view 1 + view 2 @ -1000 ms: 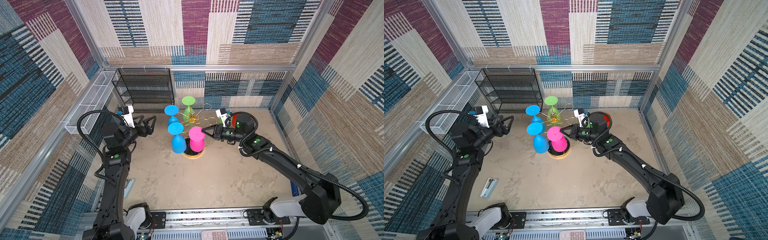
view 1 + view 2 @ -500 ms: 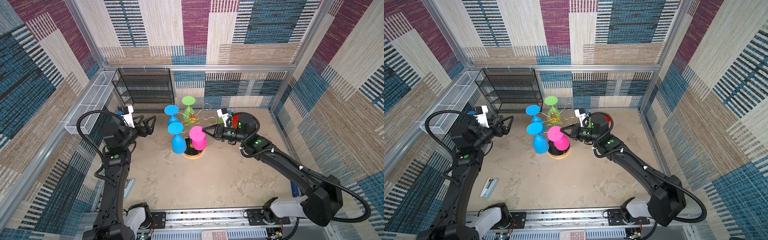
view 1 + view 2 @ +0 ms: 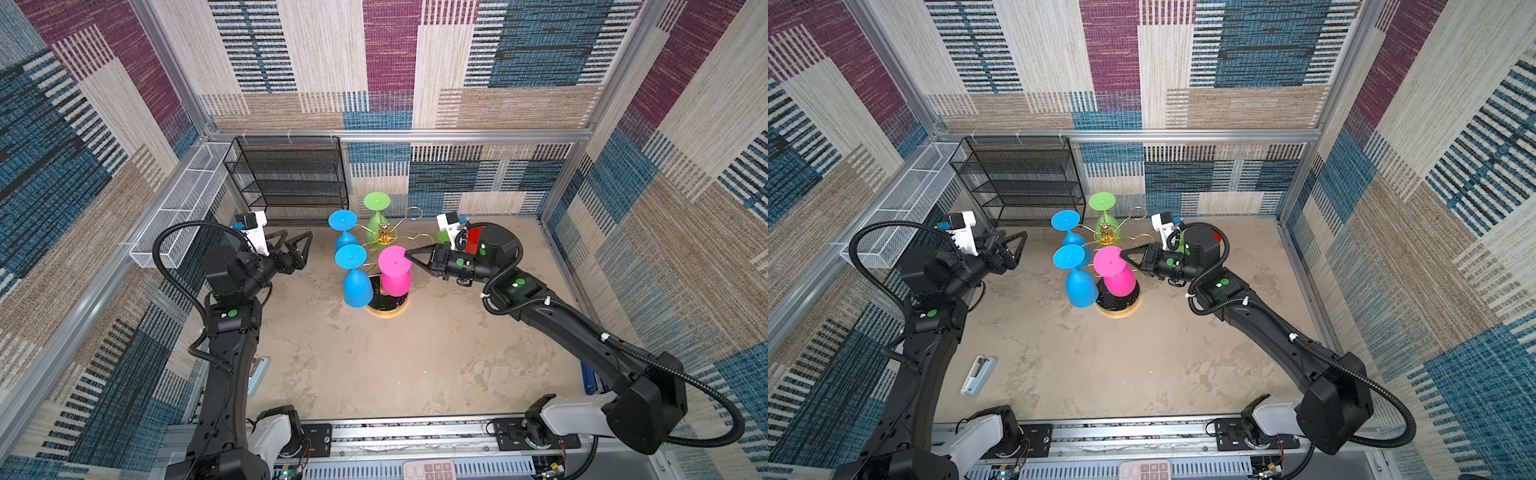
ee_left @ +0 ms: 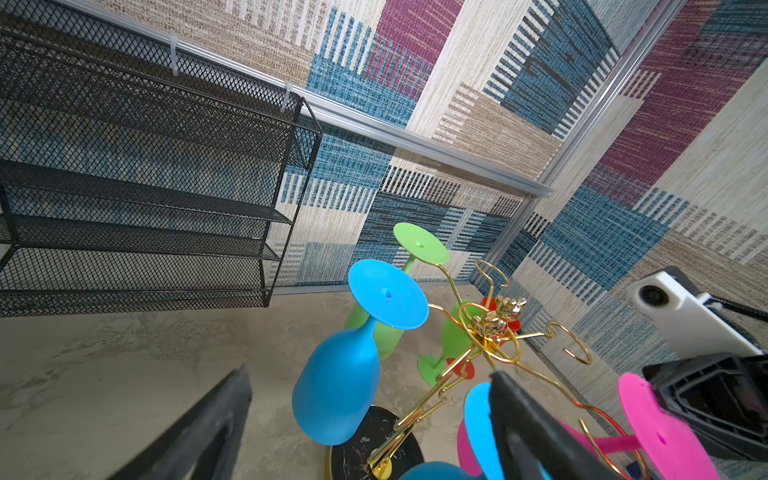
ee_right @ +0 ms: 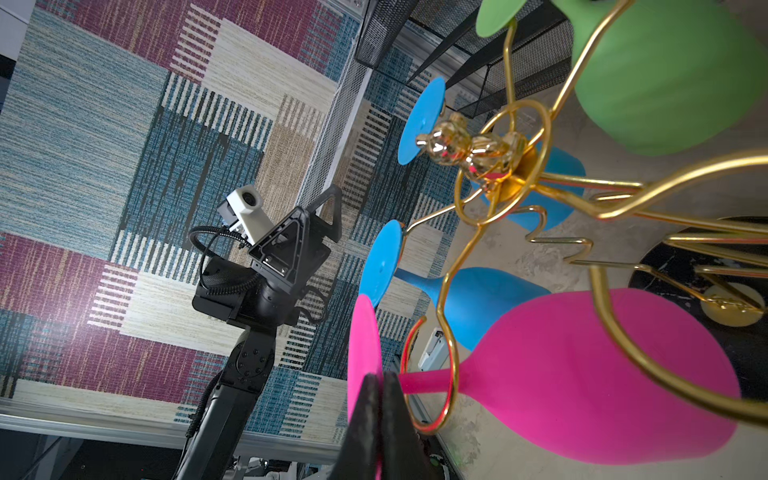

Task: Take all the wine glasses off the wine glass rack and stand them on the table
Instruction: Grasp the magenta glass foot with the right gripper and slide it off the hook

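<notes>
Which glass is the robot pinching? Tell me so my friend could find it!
Find the gold wine glass rack toward the back of the tabletop. Upside down on the arm facing the right gripper hangs the pink wine glass, its round foot pinched. It is the only pink one; blue wine glasses and a green wine glass hang beside it.

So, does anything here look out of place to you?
Only one thing: a small pale-blue gadget lies flat on the table near the left arm, well apart from the wine glass rack.
</notes>
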